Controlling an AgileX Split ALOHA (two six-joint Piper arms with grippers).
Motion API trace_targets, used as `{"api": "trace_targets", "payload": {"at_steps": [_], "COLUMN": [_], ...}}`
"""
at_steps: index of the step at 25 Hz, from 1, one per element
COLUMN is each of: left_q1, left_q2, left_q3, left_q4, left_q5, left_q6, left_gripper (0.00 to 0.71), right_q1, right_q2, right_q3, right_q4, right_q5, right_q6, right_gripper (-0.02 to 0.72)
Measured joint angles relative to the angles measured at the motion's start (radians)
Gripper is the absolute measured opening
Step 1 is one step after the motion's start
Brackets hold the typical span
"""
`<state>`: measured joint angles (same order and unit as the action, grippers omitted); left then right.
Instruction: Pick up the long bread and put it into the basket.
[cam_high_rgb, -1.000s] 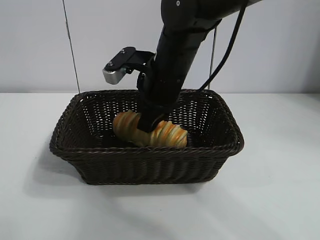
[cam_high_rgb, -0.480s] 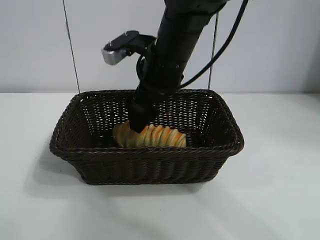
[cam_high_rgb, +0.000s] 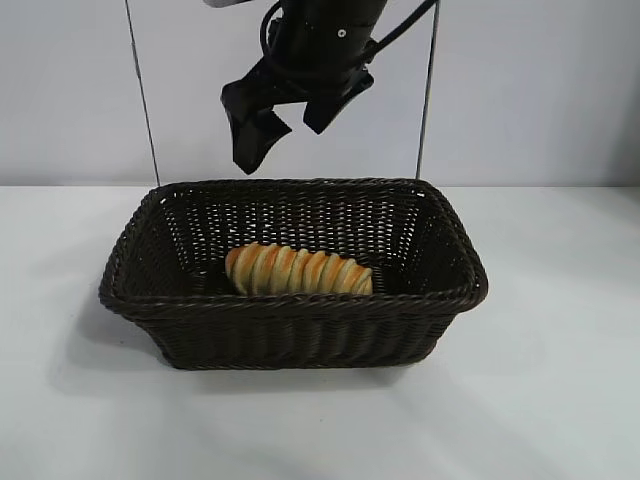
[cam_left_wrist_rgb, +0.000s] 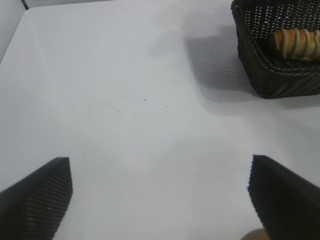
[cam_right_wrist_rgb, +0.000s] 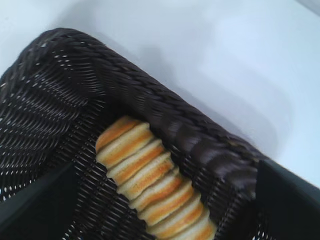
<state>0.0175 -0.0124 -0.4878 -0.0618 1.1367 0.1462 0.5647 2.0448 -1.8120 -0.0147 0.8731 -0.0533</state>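
Our right pincer (cam_high_rgb: 285, 125) hangs above the back of the basket with its black jaws spread wide and nothing between them. Directly beneath it, well apart from the fingertips, the long bread (cam_high_rgb: 298, 271), an oblong golden-yellow loaf with orange-brown crosswise ridges, lies flat on the floor of the large rectangular dark-brown woven wicker basket (cam_high_rgb: 300, 325). In the right wrist view the loaf (cam_right_wrist_rgb: 155, 185) rests just beside the near braided wall (cam_right_wrist_rgb: 200, 145); whether it touches that wall we cannot quite tell, since the weave hides the loaf's edge.

Our left pincer (cam_left_wrist_rgb: 160, 195) is parked low over the bare white desk (cam_left_wrist_rgb: 125, 100), well apart from the basket, also fully spread and holding nothing.

We judge the placing step done: the loaf is released and inside. What remains, we think, is only to draw the right arm clear of the basket without brushing the rim, and to leave the loaf undisturbed.
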Motion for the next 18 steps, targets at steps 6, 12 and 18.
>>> {"api": "trace_targets", "payload": {"at_steps": [6,12,18], "left_q1": [0.0,0.0,0.0], "left_q2": [0.0,0.0,0.0], "left_q3": [0.003,0.004,0.004], "left_q4": [0.069,0.071,0.071], "left_q5": [-0.005,-0.006,-0.006], "left_q6": [-0.13,-0.134,-0.134], "left_gripper": [0.687,0.687,0.687], "right_q1": [-0.116,-0.288,-0.489], "right_q2": [-0.005,-0.027,-0.054], "right_q3": [-0.002,-0.002,-0.002], "right_q4": [-0.003,-0.004,-0.015], "right_q5": [0.071,0.13,0.193], "right_q6": [0.12,0.135,0.108], "right_gripper": [0.695,0.695,0.695]}}
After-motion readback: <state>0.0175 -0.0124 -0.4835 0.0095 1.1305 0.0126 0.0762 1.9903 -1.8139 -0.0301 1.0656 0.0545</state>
